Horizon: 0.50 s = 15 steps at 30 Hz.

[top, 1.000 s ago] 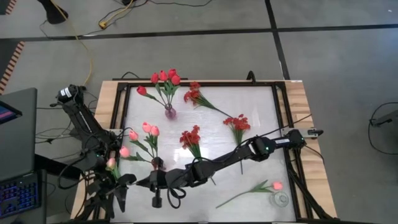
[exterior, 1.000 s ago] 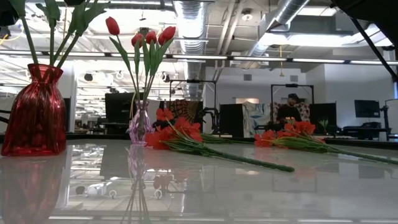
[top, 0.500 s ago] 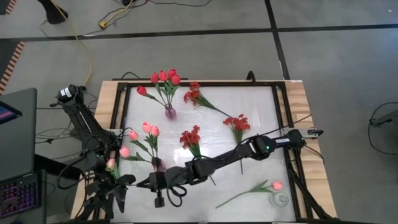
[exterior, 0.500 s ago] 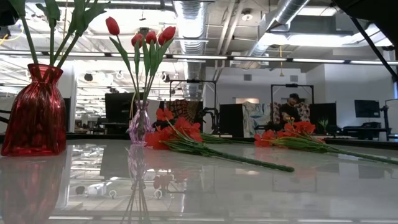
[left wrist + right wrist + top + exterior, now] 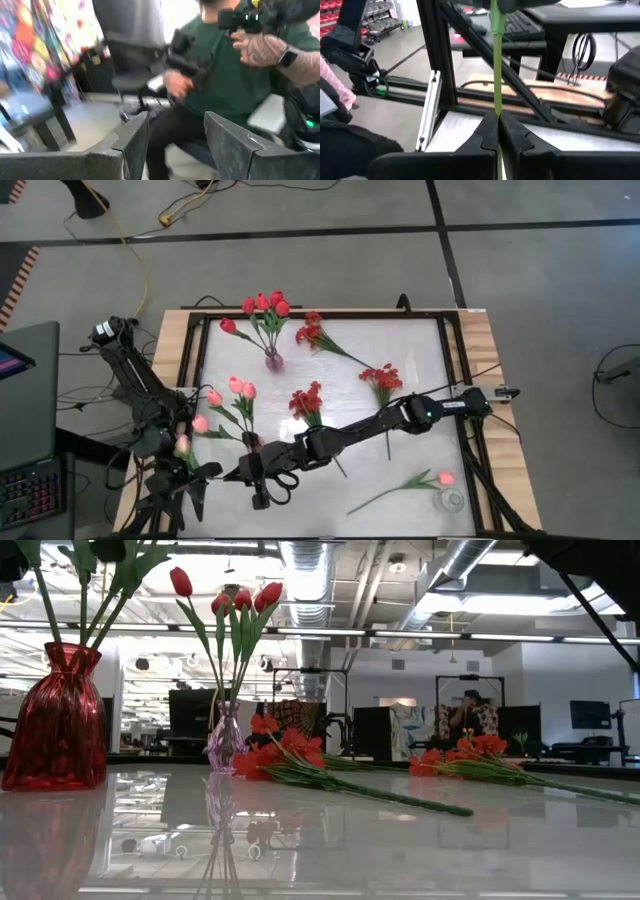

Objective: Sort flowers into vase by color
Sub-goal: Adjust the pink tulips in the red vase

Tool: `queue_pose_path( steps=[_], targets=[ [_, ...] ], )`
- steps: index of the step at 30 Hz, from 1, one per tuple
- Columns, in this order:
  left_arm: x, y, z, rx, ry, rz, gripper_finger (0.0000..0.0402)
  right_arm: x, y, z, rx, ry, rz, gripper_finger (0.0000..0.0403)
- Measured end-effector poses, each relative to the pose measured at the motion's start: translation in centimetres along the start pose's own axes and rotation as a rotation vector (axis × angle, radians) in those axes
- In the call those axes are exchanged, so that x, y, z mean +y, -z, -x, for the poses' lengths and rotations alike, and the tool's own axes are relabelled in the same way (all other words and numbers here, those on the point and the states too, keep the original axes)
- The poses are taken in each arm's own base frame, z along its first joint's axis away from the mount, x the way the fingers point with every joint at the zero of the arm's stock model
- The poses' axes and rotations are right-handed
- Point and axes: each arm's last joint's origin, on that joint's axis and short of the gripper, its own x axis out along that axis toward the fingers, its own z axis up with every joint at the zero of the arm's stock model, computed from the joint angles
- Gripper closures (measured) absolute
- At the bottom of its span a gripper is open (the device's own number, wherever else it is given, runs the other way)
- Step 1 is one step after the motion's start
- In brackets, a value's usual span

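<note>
Your right wrist view shows what the overhead cannot: the right gripper [image 5: 496, 131] is pinched tight on a thin green plastic stem [image 5: 496, 60], its dark fingers meeting around it. From above, that gripper [image 5: 243, 471] sits at the table's near left, beside the ribbed red glass vase [image 5: 58, 720] holding pink tulips [image 5: 236, 387]. The left gripper [image 5: 172, 132] stands partly parted, holding nothing. Red tulips [image 5: 264, 304] fill the small clear lilac vase [image 5: 273, 361]; red blossom sprays [image 5: 306, 401] lie on the glossy white table [image 5: 400, 350].

Three vases [image 5: 58, 720], three red sprays [image 5: 308, 402]
</note>
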Motion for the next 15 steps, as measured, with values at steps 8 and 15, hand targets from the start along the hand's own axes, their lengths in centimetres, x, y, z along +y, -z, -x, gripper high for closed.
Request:
queue_pose_path(
  steps=[8, 15],
  targets=[
    [-0.2, 0.6, 0.1, 0.128, 0.034, 0.179, 0.0221, -0.2, -0.4, 0.4, 0.04, 0.002, 0.001, 0.0374],
    [-0.2, 1.7, 0.7, 0.272, -0.016, 0.277, 0.0221, 0.8, -1.4, 1.6, 0.082, -0.051, -0.081, 0.0371]
  ],
)
